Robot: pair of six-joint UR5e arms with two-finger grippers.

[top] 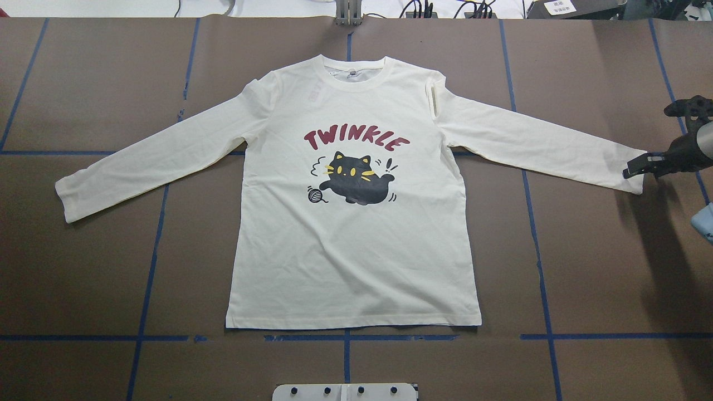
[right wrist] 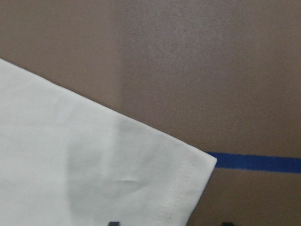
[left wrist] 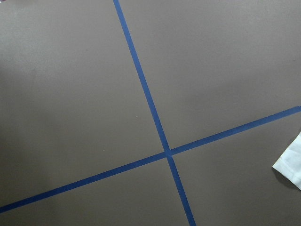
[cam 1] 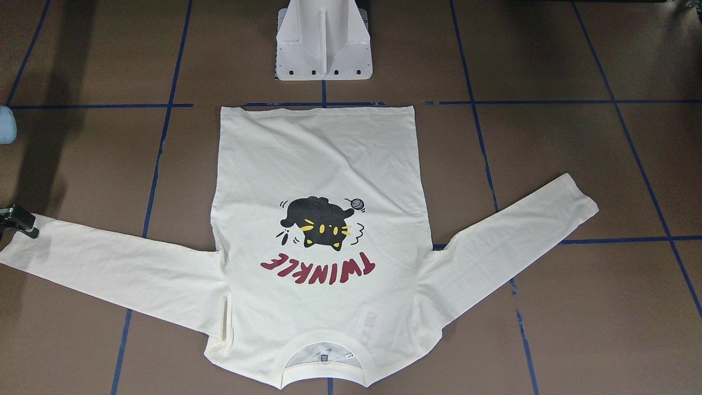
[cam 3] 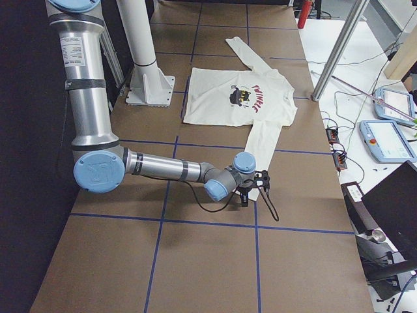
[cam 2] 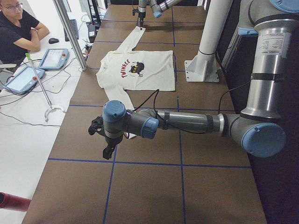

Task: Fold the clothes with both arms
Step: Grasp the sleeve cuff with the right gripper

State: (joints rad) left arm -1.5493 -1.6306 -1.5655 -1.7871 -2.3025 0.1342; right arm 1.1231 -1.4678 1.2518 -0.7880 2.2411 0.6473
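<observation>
Shows cream-white long-sleeved shirt (top: pixel 356 223) spread flat, print up, on brown worktop (top: pixel 83 278). Right pincer (top: pixel 632 170) open, fingertips apart over one sleeve cuff (right wrist: pixel 141 179). Left pincer (cam 2: pixel 108 151) raised off to the side of the shirt; cannot tell open or closed.

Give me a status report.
Right tool open over sleeve cuff. Left tool short of other cuff, state unclear. Shirt flat, print up, unfolded. Nothing on the shirt.
</observation>
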